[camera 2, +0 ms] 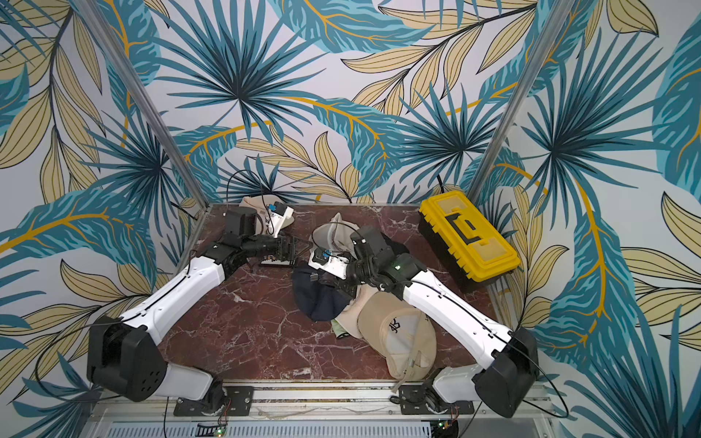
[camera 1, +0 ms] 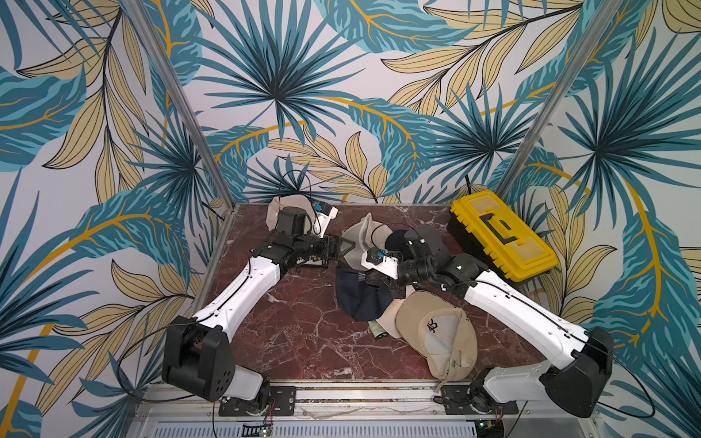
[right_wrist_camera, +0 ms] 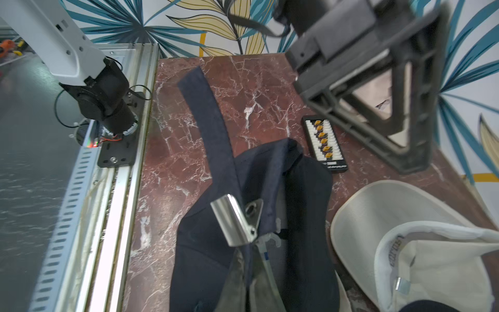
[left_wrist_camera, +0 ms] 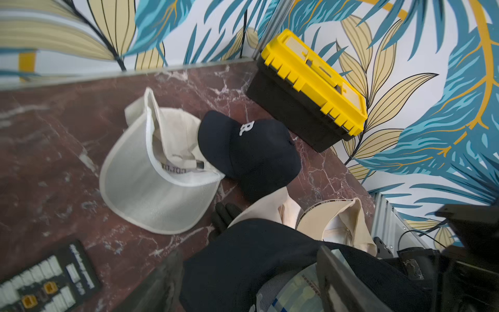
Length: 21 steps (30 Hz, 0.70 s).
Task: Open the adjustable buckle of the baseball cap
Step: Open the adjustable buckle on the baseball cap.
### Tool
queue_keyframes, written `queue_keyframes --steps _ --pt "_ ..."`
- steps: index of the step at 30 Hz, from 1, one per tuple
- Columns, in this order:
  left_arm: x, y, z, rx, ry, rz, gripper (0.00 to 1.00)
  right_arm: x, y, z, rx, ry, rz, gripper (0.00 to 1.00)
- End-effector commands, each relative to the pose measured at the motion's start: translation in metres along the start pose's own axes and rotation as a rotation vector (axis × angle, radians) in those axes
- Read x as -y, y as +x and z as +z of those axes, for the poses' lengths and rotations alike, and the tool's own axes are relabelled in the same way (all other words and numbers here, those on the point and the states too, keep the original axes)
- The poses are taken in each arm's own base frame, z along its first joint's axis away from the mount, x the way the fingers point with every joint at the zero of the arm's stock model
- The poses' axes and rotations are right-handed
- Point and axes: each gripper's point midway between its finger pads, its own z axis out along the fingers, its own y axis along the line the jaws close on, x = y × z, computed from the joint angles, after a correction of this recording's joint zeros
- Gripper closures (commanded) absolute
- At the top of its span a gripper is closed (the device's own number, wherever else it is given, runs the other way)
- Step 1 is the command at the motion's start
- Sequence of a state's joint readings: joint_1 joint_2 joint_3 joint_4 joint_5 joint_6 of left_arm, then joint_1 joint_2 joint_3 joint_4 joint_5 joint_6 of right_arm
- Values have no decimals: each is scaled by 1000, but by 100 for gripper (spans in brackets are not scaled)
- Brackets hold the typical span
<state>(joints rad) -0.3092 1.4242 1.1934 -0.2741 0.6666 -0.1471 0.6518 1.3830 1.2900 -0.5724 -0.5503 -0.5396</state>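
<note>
Right tool (right_wrist_camera: 252, 272) pinches the navy cap (right_wrist_camera: 307, 205) beside its silver buckle (right_wrist_camera: 235, 221); left tool (left_wrist_camera: 249, 259) hangs spread. Bare marble table (camera 1: 303, 333) lies open toward the front-left edge.

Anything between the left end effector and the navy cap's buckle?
Nothing separate visible. The left end effector hangs open beside the navy cap; only the cap's own raised fold lies toward the silver buckle. The right end effector is shut on the cap by the buckle.

The left end effector (left_wrist_camera: 248, 254) shows blurred and cut off in its wrist view. In both top views the right arm (camera 1: 500, 299) hides part of the navy cap (camera 1: 356, 299).
</note>
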Motion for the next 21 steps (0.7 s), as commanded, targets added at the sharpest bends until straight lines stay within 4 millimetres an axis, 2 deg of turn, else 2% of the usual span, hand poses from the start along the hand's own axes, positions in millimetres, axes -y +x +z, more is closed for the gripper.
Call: queue_keyframes --steps 1,3,5,14,21 --pt "35 -35 -27 103 69 276 21 -8 5 -11 -18 -114 146 100" --pt "55 -33 -34 109 161 351 21 -5 2 -18 0 -156 173 100" --pt "66 -25 -38 107 218 393 21 1 5 -21 -4 -161 196 100" --pt "58 4 -25 58 268 443 23 -3 9 -31 43 -236 153 100" --pt "79 23 -17 46 422 538 26 -9 6 -29 72 -297 126 100"
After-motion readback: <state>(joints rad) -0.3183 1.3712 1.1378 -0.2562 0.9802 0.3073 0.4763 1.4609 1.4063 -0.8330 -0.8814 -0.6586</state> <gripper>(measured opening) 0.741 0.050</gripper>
